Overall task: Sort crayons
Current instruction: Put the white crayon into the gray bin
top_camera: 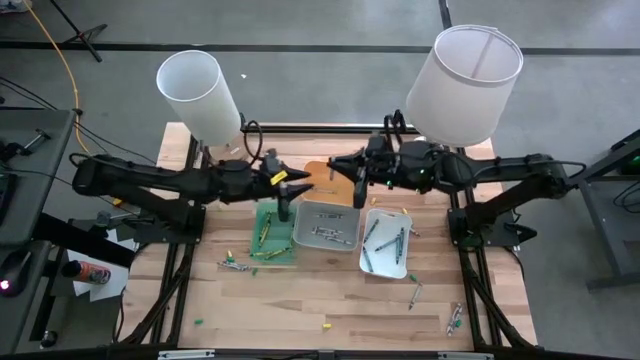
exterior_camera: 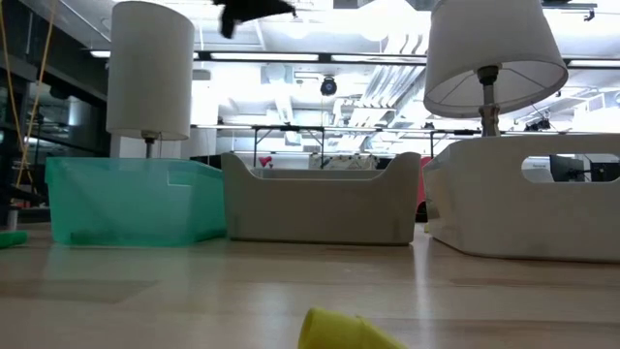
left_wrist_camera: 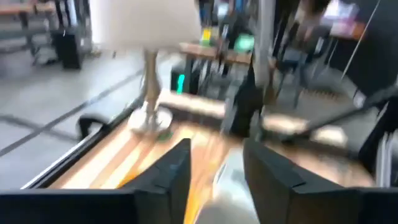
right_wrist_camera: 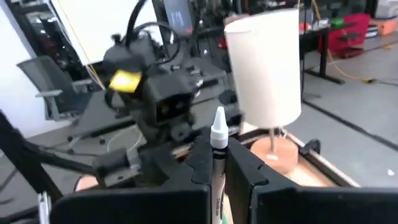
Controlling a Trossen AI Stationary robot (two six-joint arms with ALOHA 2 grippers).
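Grey-white crayon pinched upright in right tool, lower end hidden; left tool spread, blurred.

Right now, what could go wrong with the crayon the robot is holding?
1. The right gripper pinches a grey-white crayon only near its pointed end, so it might tilt or slip out.
2. The left gripper is very close to the right one; the arms might bump.
3. Dropped from up there, the crayon could miss the grey tray.
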